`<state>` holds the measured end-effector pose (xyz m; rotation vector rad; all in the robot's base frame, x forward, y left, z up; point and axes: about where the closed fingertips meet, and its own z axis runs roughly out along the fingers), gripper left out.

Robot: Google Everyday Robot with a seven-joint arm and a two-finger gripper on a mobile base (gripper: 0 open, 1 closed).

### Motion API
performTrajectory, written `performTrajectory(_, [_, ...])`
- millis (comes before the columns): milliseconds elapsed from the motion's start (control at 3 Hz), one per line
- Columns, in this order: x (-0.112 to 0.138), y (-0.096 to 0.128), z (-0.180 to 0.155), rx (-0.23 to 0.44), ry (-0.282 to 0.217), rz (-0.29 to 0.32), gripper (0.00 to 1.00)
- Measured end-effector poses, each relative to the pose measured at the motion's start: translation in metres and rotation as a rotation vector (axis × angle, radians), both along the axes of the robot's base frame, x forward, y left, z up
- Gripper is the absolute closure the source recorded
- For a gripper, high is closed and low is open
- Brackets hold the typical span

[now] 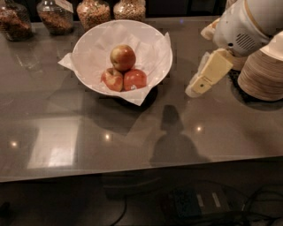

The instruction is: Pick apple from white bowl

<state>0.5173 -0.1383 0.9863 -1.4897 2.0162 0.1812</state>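
1. The apple [123, 57] sits upper centre of the frame, on top of two redder apples [135, 79] in the white bowl [84, 48], which is lined with crumpled paper.
2. The gripper [195, 88] hangs right of centre, apart from the bowl and above the grey counter [66, 145]. It holds nothing; it is open.
3. Stacked beige bowls [263, 75] stand at the right edge, and jars [93, 12] line the top.
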Motion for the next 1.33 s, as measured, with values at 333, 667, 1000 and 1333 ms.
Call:
performTrajectory(333, [0.036, 0.042, 0.005, 0.14, -0.021, -0.008, 0.0])
performTrajectory(667, [0.066, 0.081, 0.002, 0.222, -0.014, -0.006, 0.0])
performTrajectory(1000, [0.091, 0.119, -0.005, 0.276, 0.019, -0.005, 0.0])
performTrajectory(1333, [0.111, 0.154, -0.017, 0.299, 0.049, 0.018, 0.0])
